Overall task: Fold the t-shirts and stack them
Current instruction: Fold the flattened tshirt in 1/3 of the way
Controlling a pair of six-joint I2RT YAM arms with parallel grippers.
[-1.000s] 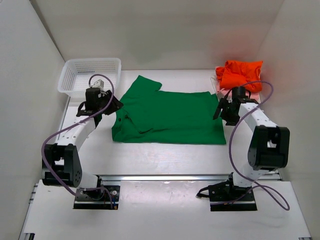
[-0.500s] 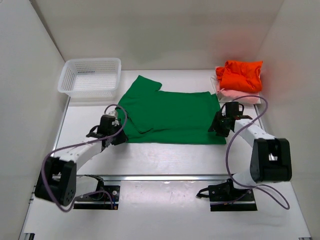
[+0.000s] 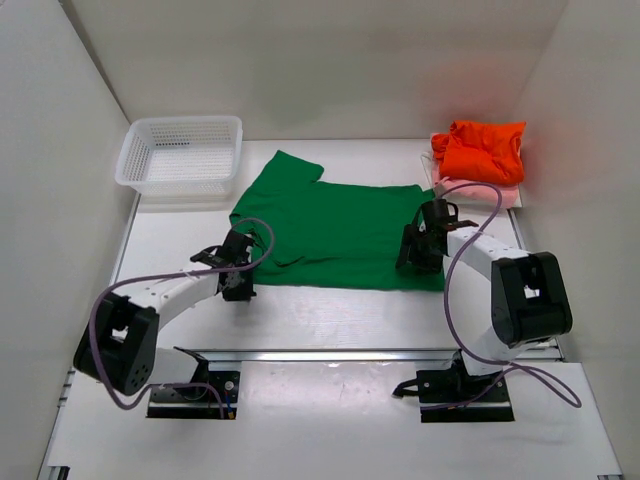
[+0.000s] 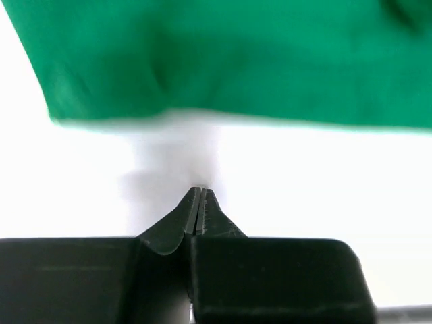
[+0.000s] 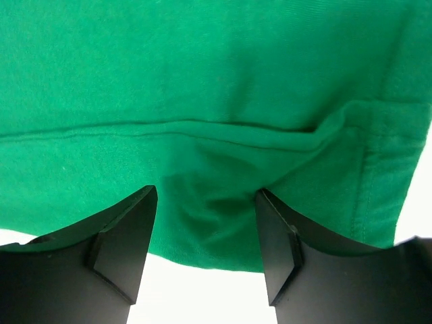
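A bright green t-shirt [image 3: 335,228] lies spread flat in the middle of the table. My left gripper [image 3: 239,287] is shut and empty, moving just over bare table just short of the shirt's near left corner [image 4: 101,101]. My right gripper [image 3: 408,262] is open, its two fingers [image 5: 128,233] straddling the shirt's near hem [image 5: 216,229] at the near right. A crumpled bright orange t-shirt [image 3: 482,150] lies at the back right on top of a pale pink one [image 3: 470,188], of which only an edge shows.
A white plastic mesh basket [image 3: 180,155] stands at the back left. White walls close in the table on the left, back and right. A metal rail [image 3: 340,355] runs along the near edge.
Both arms have come down and toward the near edge of the green shirt. The left gripper moved from beside the basket to the shirt's near left corner; the right gripper moved left onto the hem.
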